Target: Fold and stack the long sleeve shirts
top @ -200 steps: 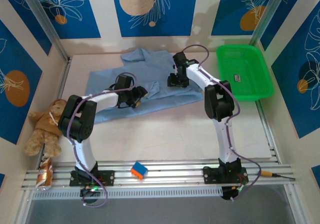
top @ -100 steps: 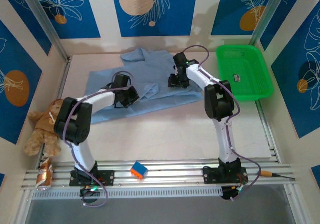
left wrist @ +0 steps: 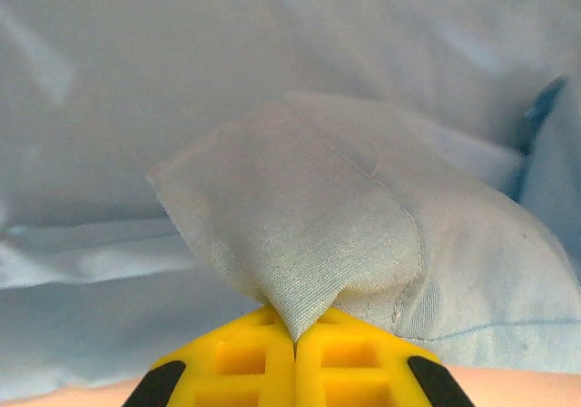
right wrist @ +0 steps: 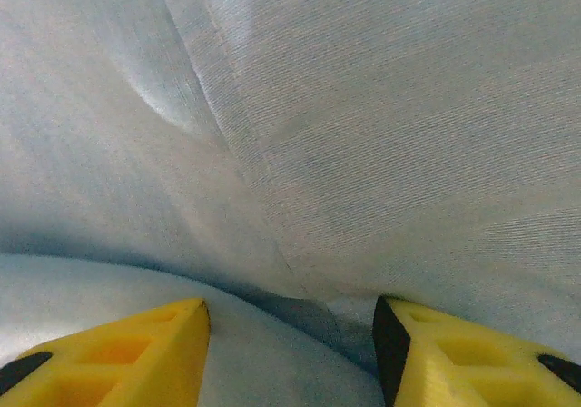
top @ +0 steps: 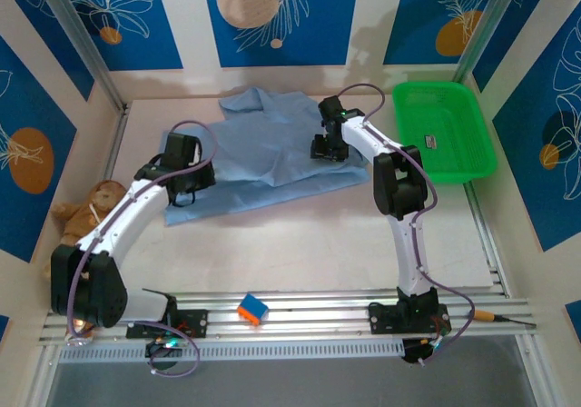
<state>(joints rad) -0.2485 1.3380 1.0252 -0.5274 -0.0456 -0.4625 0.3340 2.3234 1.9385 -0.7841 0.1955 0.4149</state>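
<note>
The light blue long sleeve shirt (top: 263, 143) lies spread over the back middle of the table, collar toward the far wall. My left gripper (top: 188, 187) is at the shirt's near left part. In the left wrist view its yellow fingers (left wrist: 236, 362) are shut on a pinched peak of shirt fabric (left wrist: 300, 207), lifted into a small tent. My right gripper (top: 327, 148) sits on the shirt's right part. Its fingers (right wrist: 136, 352) stand apart over the cloth (right wrist: 363, 107), where a seam and a dark fold run between them.
A green plastic basket (top: 401, 125) stands at the back right, close to the right arm. A teddy bear (top: 86, 221) lies at the left edge. A blue and orange block (top: 252, 309) and a can (top: 83, 321) rest on the front rail.
My left gripper closed on a piece of the shirt near its middle and carried it to the left, drawing the cloth over. The right gripper has stayed almost still.
</note>
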